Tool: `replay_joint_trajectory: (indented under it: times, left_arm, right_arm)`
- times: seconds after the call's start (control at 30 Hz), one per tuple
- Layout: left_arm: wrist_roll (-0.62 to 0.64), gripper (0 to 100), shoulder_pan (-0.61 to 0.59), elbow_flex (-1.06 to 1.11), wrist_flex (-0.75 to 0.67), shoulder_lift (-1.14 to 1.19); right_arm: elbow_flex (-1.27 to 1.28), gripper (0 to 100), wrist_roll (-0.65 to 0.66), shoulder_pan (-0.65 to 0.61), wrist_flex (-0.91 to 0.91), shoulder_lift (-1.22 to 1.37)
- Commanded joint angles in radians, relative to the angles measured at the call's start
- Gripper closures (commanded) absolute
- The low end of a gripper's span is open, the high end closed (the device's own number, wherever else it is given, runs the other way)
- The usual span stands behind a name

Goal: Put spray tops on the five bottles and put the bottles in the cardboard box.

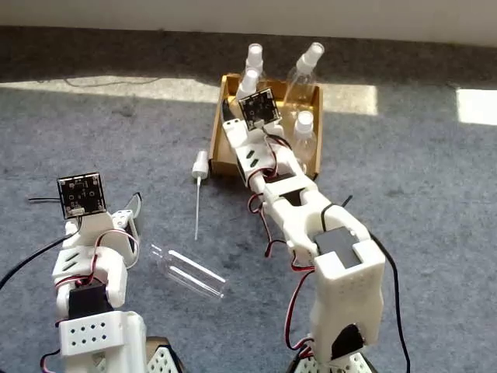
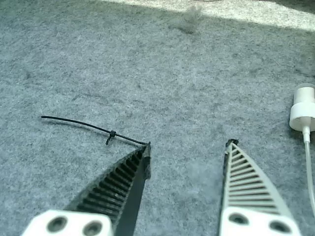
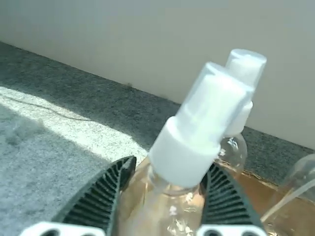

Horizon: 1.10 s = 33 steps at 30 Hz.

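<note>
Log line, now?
right tool: gripping capped clear plastic bottle in cardboard box; left tool: open; uncapped clear bottle, white spray top: on grey carpet

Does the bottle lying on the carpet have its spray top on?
Off. The bottle lies on its side with a bare neck; the spray top lies apart.

Left pincer [image 2: 189, 143] spread wide; right pincer [image 3: 172, 167] clamps a bottle [image 3: 189, 140].

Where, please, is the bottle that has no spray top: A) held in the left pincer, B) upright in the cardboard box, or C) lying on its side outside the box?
C: the topless bottle lies on its side outside the cardboard box; the left pincer is open, empty.
</note>
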Motion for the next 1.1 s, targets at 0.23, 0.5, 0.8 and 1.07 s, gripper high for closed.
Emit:
replay_joint_trajectory:
  times: [0.23, 0.5, 0.8, 1.07]
  left_arm:
    - [-0.008, 77, -0.007, -0.005, -0.020, -0.013]
    - [-0.008, 77, -0.007, -0.005, -0.020, -0.013]
    - [-0.008, 77, -0.007, -0.005, -0.020, -0.013]
    - [-0.008, 77, -0.007, -0.005, -0.020, -0.013]
  right_arm:
    - [-0.033, 81.0, -0.006, -0.012, 0.005, -0.070]
    - [-0.033, 80.2, -0.005, -0.028, 0.005, -0.071]
    - [-0.031, 80.0, -0.005, -0.028, 0.007, -0.074]
    - [-0.031, 80.0, -0.006, -0.027, 0.008, -0.074]
